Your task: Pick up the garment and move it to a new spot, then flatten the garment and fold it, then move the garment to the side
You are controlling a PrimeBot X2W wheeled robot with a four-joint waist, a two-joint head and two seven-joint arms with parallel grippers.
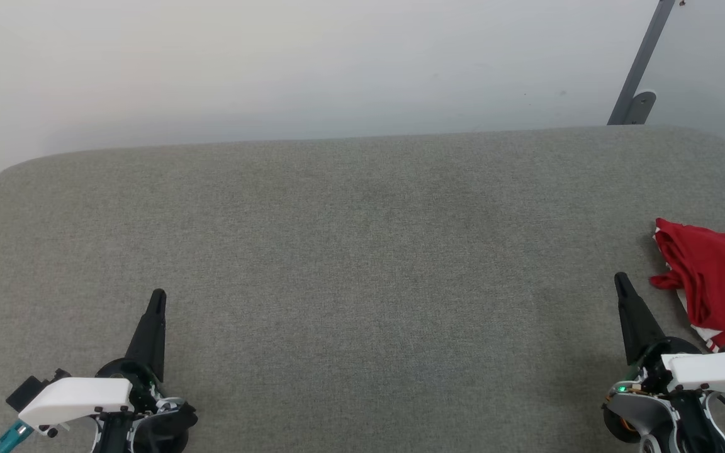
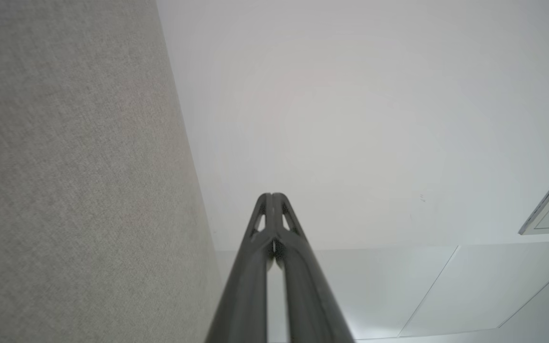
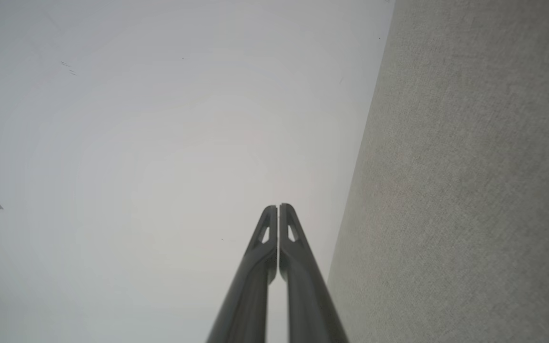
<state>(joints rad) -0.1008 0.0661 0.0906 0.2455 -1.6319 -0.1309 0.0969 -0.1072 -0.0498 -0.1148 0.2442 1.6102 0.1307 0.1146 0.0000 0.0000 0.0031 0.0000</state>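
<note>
The left claw [image 1: 158, 296] sits at about 7 o'clock over the grey cloth-covered desk [image 1: 362, 251], clenched with its two dark fingers pressed flat together and nothing between them. The right claw [image 1: 620, 278] mirrors it at about 4 o'clock, also clamped shut on nothing. Both point toward 12 o'clock, at the pale wall [image 1: 274, 63] behind the desk. To my eye this is a parked pose: arms low and apart, which leaves the broad middle of the desk free for cloth work.

The garment [image 1: 721, 283] lies at 3 o'clock at the desk's right side, just beside the right claw at its 2 o'clock. It shows as a red heap with soft folds and a bit of white at its lower edge. The edge of the head view cuts it off, so I cannot tell how neat the bundle is. Lying off to the side like this, it could be waiting to be lifted, or it could be set aside after folding. Neither claw touches it.
</note>
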